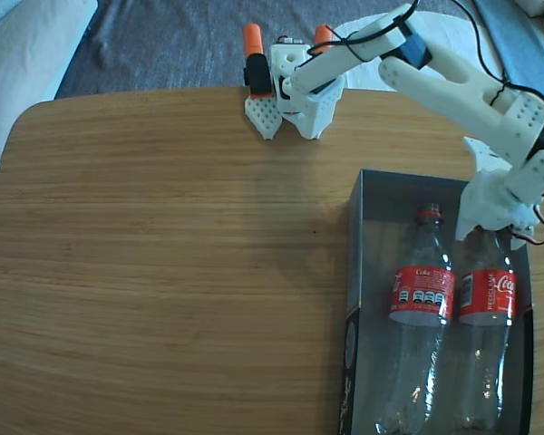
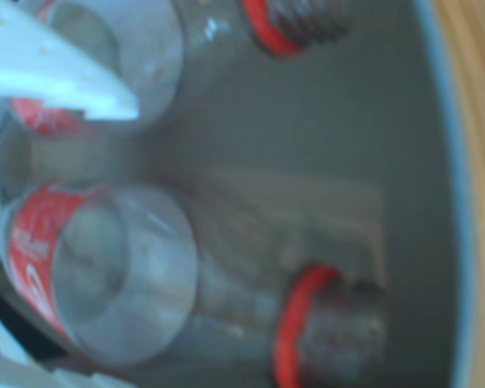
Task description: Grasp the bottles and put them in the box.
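Two clear cola bottles lie side by side in the dark box (image 1: 355, 272), necks toward the table's far side: the left bottle (image 1: 421, 299) and the right bottle (image 1: 486, 299). My gripper (image 1: 491, 225) hangs over the right bottle's neck and shoulder. In the wrist view one bottle (image 2: 121, 275) lies between my two white fingers (image 2: 65, 81), with a clear gap to the upper one, so the gripper (image 2: 77, 242) is open. The other bottle (image 2: 145, 48) shows partly behind that finger. Both red neck rings (image 2: 287, 323) stand out against the grey box floor (image 2: 347, 145).
The arm's white base (image 1: 304, 91) is held by orange clamps (image 1: 252, 38) at the far table edge. The wooden table (image 1: 163, 254) spreads left of the box. A grey rug (image 1: 181, 36) and pale cushion (image 1: 18, 45) lie beyond.
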Robot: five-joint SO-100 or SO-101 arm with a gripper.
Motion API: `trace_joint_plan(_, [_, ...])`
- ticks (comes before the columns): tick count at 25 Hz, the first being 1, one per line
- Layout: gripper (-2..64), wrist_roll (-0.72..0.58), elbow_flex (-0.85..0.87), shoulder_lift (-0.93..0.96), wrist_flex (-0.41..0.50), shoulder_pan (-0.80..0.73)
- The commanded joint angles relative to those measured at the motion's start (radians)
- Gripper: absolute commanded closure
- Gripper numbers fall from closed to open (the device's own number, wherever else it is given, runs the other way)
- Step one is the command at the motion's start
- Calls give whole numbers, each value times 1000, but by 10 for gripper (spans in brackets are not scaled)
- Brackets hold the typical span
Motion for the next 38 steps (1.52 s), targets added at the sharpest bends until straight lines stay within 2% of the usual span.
trace_joint_plan(1, [190,-5,-66,44,21,21])
trace_joint_plan(10, [191,3,-193,44,129,112])
trace_joint_plan(13, [200,6,-232,60,133,155])
trace_joint_plan(19, [357,74,-221,167,132,268])
trace_joint_plan(22, [406,107,-222,196,132,345])
trace_joint_plan(32, [479,281,-213,304,130,555])
trace_joint_plan(34, [507,291,-170,336,129,578])
trace_joint_plan(38, [511,291,-25,445,115,612])
